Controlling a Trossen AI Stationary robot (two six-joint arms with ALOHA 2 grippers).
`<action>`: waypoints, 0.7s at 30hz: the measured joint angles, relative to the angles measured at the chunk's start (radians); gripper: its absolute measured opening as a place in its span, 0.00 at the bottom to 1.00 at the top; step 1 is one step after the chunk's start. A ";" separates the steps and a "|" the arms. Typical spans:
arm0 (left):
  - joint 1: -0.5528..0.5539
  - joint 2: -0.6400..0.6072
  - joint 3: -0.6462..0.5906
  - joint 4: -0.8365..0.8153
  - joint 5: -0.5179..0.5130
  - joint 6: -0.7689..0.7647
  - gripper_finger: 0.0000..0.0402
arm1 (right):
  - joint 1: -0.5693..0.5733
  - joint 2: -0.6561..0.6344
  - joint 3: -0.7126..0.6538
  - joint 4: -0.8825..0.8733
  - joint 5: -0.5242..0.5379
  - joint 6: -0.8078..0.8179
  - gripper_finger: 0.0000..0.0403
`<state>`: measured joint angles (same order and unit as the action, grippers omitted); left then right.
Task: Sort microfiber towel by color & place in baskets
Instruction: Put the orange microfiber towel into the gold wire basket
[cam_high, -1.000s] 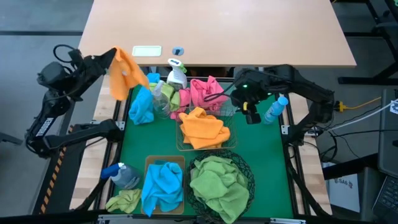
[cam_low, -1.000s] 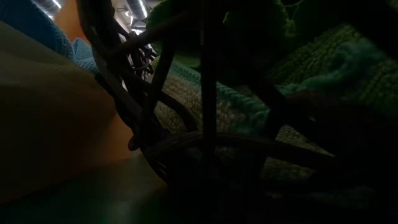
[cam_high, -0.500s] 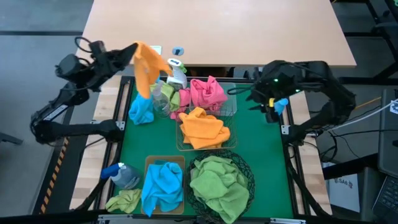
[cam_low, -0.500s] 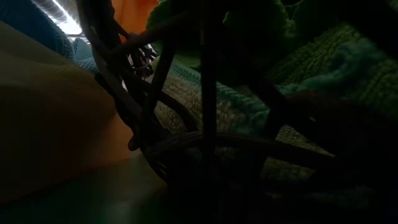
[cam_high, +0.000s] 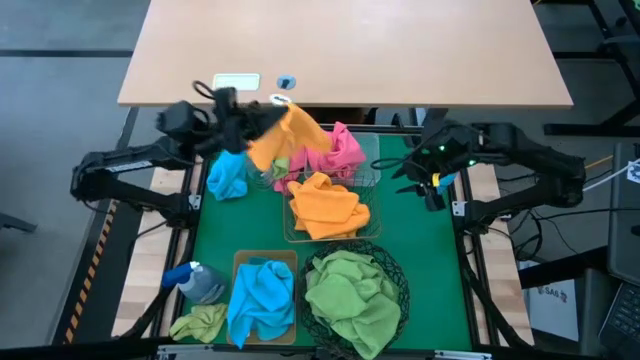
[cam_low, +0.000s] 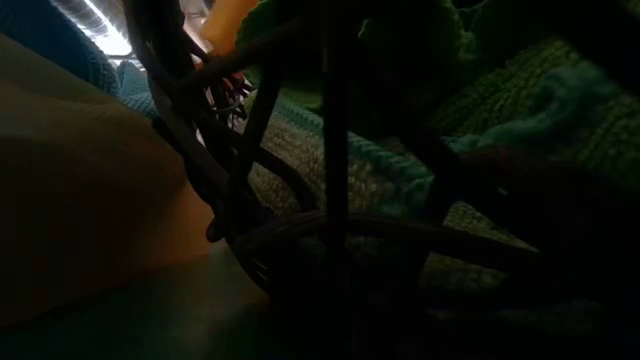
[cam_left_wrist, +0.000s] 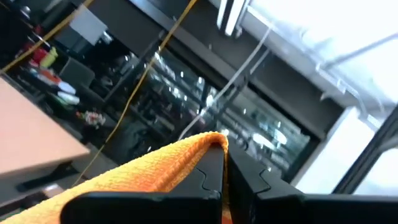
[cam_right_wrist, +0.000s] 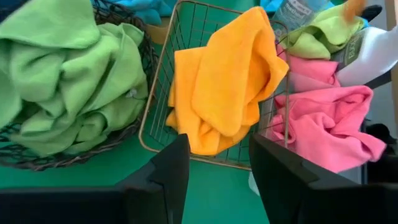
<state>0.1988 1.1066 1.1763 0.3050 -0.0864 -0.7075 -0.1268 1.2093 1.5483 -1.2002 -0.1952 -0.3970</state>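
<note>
Overhead and wrist views of a colour-sorting task on a green tabletop. The left gripper was seen above the middle of the tabletop's far edge, its jaws closed on a corner of an orange microfiber towel, which hung draped over the pink towels and the spray bottles beside them. The towel was judged to be carried aloft so that it could clear the clutter on the way to the pale wire rectangular basket, where a second orange towel of the same colour already lay. In the left wrist view the orange cloth was seen pinched between the closed fingers.

The right gripper was held over the right edge of the tabletop, jaws parted and empty, apparently kept aside so that the basket remained unobstructed. Its wrist view showed the wire basket, the pink towels in the neighbouring pale basket, and the round black wire-mesh basket filled with green towels. A tan rectangular bin held a blue towel. A loose blue towel and a loose green towel were judged yet unsorted.
</note>
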 joint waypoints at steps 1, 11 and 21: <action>-0.013 0.013 0.000 0.000 0.000 0.012 0.00 | 0.000 -0.016 -0.046 0.036 0.000 0.004 0.41; -0.144 0.127 0.000 0.029 -0.005 0.037 0.00 | 0.000 -0.060 -0.397 0.349 0.005 0.027 0.41; -0.228 0.230 0.000 0.167 -0.016 0.038 0.00 | 0.000 -0.058 -0.571 0.605 0.072 0.059 0.41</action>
<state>-0.0293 1.3364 1.1763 0.4716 -0.1028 -0.6696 -0.1271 1.1512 0.9772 -0.5952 -0.1233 -0.3377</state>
